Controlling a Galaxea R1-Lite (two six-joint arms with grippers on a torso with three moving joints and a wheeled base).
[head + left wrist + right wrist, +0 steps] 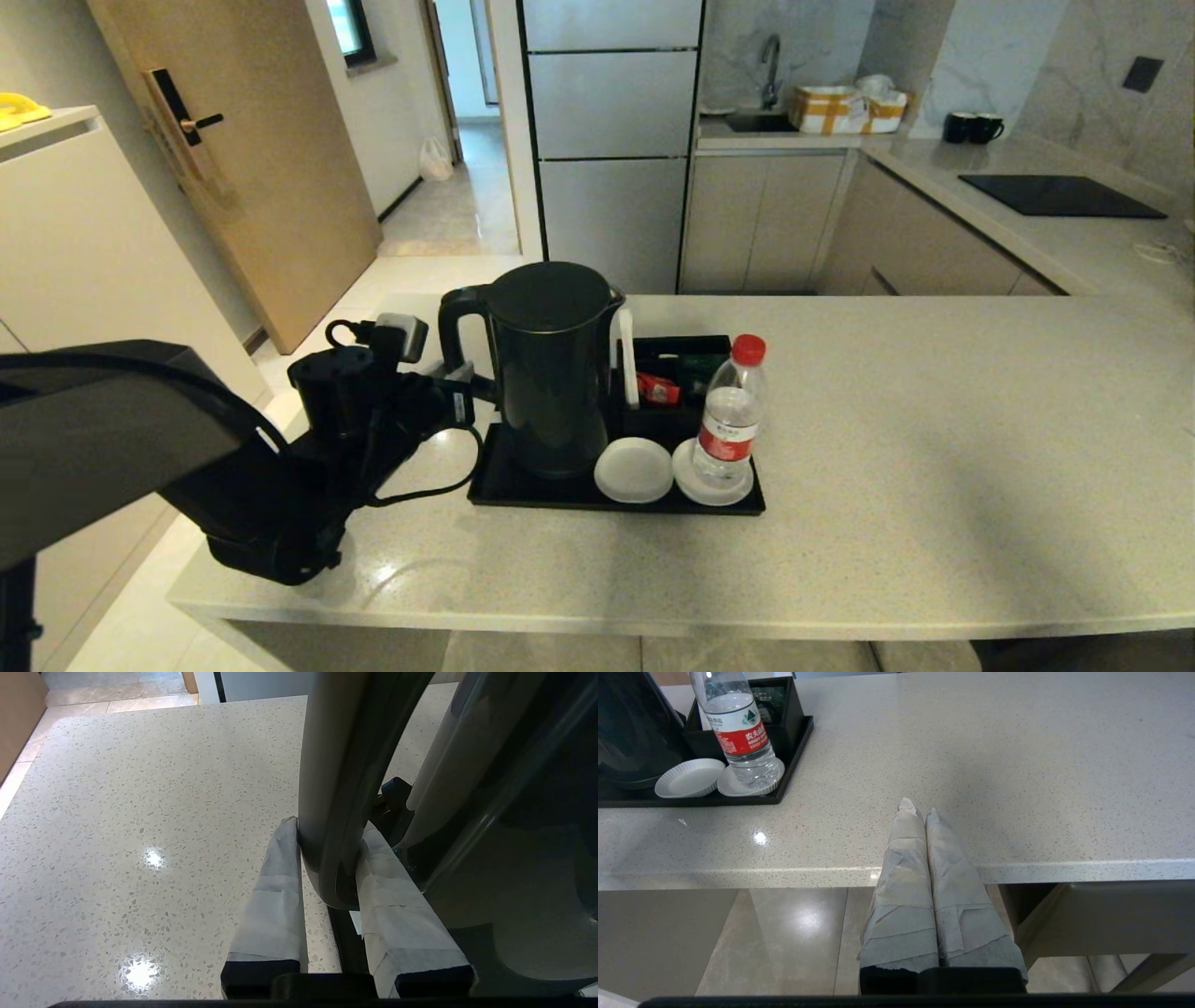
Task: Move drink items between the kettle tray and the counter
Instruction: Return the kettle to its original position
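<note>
1. The kettle (551, 364) stands on the kettle tray (523, 490), my left tool (329, 835) clenched on its handle (341, 765).
2. The next step is to let go of the handle.
3. The tray also holds a water bottle (730, 415) on one coaster (695, 485), an empty coaster (633, 469), and a sachet box (672, 373).
4. My right tool (920, 812) is parked, pressed shut, above the counter's edge.

Right gripper (920, 809): we are seeing its taped fingers pressing together over the counter (1017, 765) edge.
Water bottle (738, 732): it is standing on a white coaster (733, 785) in the kettle tray (784, 788).
Second coaster (689, 778): it is lying bare beside it.
</note>
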